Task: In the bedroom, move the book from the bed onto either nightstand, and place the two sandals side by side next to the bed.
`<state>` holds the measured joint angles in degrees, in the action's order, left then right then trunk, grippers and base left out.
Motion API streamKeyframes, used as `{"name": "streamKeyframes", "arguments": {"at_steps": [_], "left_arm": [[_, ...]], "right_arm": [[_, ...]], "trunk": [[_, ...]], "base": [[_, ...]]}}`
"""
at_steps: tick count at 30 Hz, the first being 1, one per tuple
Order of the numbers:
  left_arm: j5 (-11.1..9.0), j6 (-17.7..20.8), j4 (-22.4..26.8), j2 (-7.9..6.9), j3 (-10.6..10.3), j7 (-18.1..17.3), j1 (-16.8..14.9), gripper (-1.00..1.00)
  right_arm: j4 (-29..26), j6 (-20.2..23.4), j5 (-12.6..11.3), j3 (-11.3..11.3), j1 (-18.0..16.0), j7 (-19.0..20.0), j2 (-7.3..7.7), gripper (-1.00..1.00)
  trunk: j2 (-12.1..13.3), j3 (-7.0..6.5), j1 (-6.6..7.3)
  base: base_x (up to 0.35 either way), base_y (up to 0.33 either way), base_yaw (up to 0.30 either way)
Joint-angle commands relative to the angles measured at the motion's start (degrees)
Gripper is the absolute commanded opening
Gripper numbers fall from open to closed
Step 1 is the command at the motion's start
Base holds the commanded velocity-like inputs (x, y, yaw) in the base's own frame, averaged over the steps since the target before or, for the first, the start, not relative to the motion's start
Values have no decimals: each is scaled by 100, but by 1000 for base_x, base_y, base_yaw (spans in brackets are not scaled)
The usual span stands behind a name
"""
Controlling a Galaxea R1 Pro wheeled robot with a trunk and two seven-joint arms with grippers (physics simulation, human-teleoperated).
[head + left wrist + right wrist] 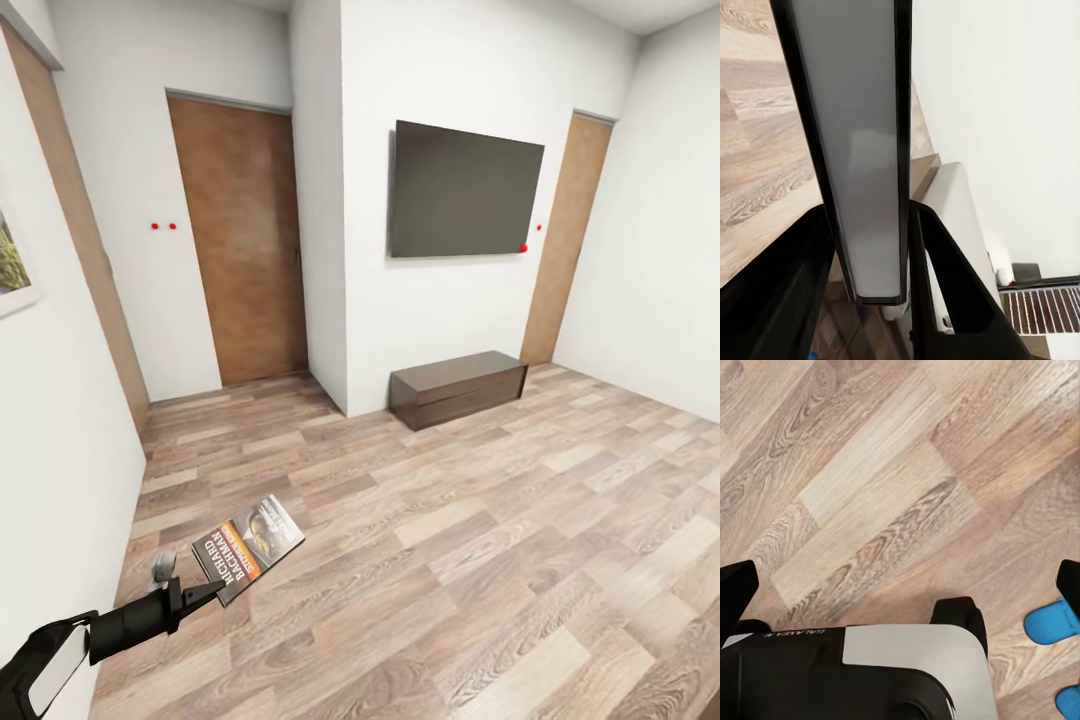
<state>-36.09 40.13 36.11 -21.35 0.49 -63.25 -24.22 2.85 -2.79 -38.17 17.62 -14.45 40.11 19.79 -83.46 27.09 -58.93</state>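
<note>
The left arm [60, 645] runs off the bottom left corner of the head view, so most of it is cut away. The end of the book [248, 547] sits between the fingers of the left gripper [205, 592] and is covered there. A picture [12, 265] on the wall is cut by the left edge. In the right wrist view, two blue sandals [1054, 622] are cut by the right edge and the bottom right corner. The fingertips of the right gripper [900, 585] barely poke in at the two sides. In the left wrist view, the book's edge [859, 150] hides the middle of the floor [757, 135].
</note>
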Motion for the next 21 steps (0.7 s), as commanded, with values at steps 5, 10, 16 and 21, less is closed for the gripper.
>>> {"name": "streamKeyframes", "arguments": {"at_steps": [5,10,16,21], "left_arm": [[-47,56,-2,-1,7,-8,-5,-100],[-47,55,-9,-1,5,-10,-7,-100],[-47,56,-15,-1,8,-12,-5,-100],[-47,54,-16,-1,9,-12,-5,-100]], "right_arm": [[23,-29,-47,52,-10,32,-5,100],[23,-29,-44,50,-12,32,-5,100],[23,-29,-44,43,-10,32,-3,100],[23,-29,-50,42,-13,32,-4,100]], "trunk": [[-3,6,-2],[-3,6,-2],[-3,6,-2],[-3,6,-2]], "base": [[210,5,0],[199,1,0],[183,0,0],[179,0,0]]}}
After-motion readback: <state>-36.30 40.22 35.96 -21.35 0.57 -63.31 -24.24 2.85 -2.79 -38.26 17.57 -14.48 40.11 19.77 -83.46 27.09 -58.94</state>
